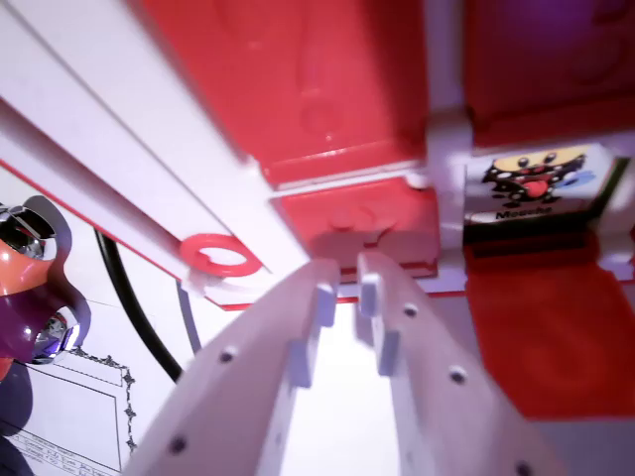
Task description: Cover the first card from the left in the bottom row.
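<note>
My gripper (347, 280) fills the lower middle of the wrist view. Its two white fingers (288, 367) stand a narrow gap apart, and nothing shows between them. The fingertips sit right at the lower edge of a small red flap (357, 220) hinged in a white-framed red game board (298, 89). To the wrist view's right of that flap, an uncovered card (536, 180) shows a spotted cartoon figure with a word under it. Below the card lies another red flap (546, 337). Whether the fingertips touch the small flap is unclear.
A red ring (220, 256) lies on the board's white border. A black cable (134, 307) curves across white printed paper (69, 416) at lower left. A shiny orange and purple object (30, 283) sits at the left edge.
</note>
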Robot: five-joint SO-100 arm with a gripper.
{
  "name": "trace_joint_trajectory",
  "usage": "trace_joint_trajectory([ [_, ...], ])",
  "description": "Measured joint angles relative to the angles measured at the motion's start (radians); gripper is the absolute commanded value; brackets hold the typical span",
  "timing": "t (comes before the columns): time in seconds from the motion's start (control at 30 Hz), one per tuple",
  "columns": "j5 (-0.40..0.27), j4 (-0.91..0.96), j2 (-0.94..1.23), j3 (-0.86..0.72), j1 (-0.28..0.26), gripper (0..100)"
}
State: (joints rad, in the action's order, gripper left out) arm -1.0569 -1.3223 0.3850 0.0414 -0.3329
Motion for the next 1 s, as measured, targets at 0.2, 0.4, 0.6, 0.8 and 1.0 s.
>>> trace_joint_trajectory([
  [0.2, -0.04, -0.029, 0.0, -0.006, 0.0, 2],
  [0.4, -0.097, -0.077, 0.055, -0.092, 0.0, 2],
  [0.6, -0.117, -0.098, 0.221, -0.213, 0.0, 2],
  [0.8, -0.127, -0.098, 0.403, -0.348, 0.0, 2],
  [1.0, -0.164, -0.098, 0.592, -0.499, 0.0, 2],
])
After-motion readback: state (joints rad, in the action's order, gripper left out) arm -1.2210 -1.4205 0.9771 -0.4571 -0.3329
